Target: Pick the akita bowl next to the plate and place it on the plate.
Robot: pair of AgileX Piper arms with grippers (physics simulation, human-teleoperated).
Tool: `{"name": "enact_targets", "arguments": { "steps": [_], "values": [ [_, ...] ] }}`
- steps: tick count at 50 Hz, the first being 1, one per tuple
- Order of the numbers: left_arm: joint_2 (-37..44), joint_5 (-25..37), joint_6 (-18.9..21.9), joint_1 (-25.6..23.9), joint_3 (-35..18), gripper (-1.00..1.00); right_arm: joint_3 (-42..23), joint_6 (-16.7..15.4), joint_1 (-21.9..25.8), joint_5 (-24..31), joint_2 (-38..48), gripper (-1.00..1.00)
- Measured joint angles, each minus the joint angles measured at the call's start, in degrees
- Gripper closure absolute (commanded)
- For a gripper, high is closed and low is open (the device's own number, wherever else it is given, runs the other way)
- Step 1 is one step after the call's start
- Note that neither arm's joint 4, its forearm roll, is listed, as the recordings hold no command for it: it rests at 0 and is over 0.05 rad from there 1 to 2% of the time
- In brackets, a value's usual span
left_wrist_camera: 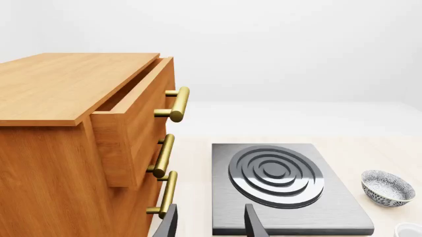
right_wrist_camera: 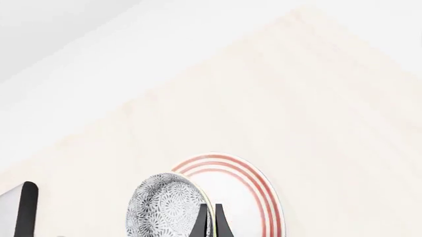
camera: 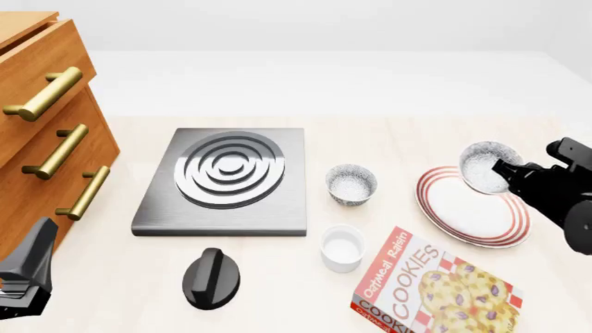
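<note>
Nearest in the front view, the cookie box [camera: 434,288] lies at the tabletop's [camera: 111,291] near edge, with a black knob [camera: 211,277] to its left and a white cup [camera: 342,247] between them, a little farther back. The left gripper [left_wrist_camera: 211,222] sits low at the left, near the drawers [camera: 46,139]; its jaws stand apart with nothing between them. Farther on, the stove plate [camera: 227,180] lies mid-table, and a second speckled bowl [camera: 351,184] sits on the tabletop just right of it. At the right, the right gripper [right_wrist_camera: 209,219] has its jaws clamped on the rim of the akita bowl [camera: 487,166], which is tilted and held over the far edge of the plate [camera: 472,211]. Whether the bowl touches the plate cannot be told.
</note>
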Motion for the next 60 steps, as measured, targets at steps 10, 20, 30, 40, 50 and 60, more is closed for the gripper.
{"name": "enact_targets", "arguments": {
  "steps": [10,20,30,40,50,60],
  "values": [
    [0.00,0.00,0.00,0.00,0.00,-1.00,0.96,-0.83,0.12,-1.65,1.47,1.00],
    [0.00,0.00,0.00,0.00,0.00,-1.00,1.80,-1.72,0.19,-3.64,3.64,1.00],
    [0.00,0.00,0.00,0.00,0.00,-1.00,2.22,-2.27,0.21,-4.96,5.27,1.00],
    [0.00,0.00,0.00,0.00,0.00,-1.00,2.33,-2.73,0.16,-5.98,6.91,1.00],
    [0.00,0.00,0.00,0.00,0.00,-1.00,2.12,-3.17,0.01,-6.99,8.86,1.00],
    [0.00,0.00,0.00,0.00,0.00,-1.00,1.87,-3.51,0.04,-7.98,10.81,1.00]
  ]
}}
